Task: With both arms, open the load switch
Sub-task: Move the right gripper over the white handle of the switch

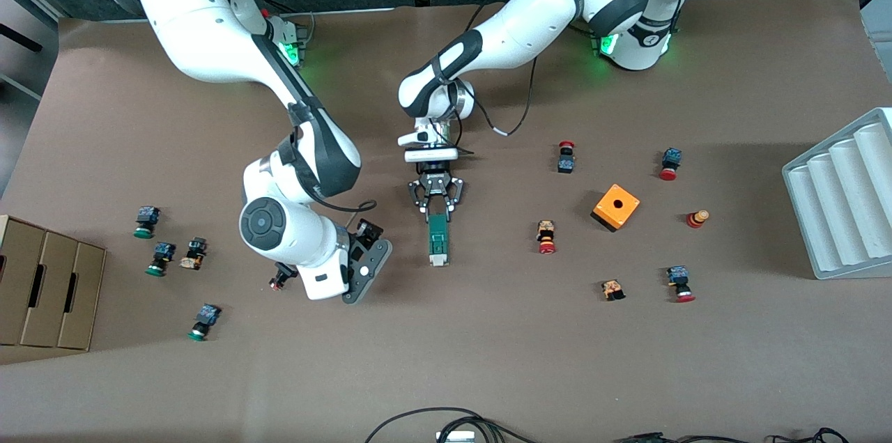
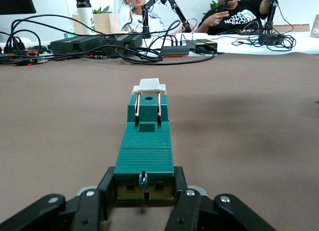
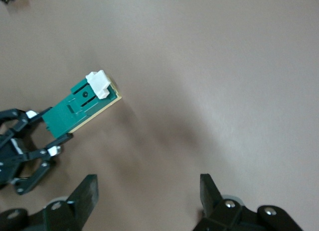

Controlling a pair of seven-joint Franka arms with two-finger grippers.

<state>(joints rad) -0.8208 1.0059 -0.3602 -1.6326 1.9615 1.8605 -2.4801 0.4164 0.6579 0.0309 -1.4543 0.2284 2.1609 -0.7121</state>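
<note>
While my left gripper (image 1: 436,212) clamps its fingers (image 2: 182,191) on the load switch (image 1: 437,239), centre frame on the brown paper-covered surface (image 1: 488,359), my right gripper (image 1: 366,262) hovers beside it, fingers (image 3: 87,193) spread wide and empty. Beyond the surface's edge, a seated person's black shirt (image 2: 239,19) reads "THE NORTH FACE".

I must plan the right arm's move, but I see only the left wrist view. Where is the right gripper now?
Observer: The right gripper is beside the switch, toward the right arm's end of the table.
Operator: Are its fingers open?
Observer: Yes, the right wrist view shows them wide apart, with nothing between.
Operator: Does it touch the switch?
Observer: No. Bare table lies between them. Only the left gripper holds the switch, at the end away from the white piece.
</note>
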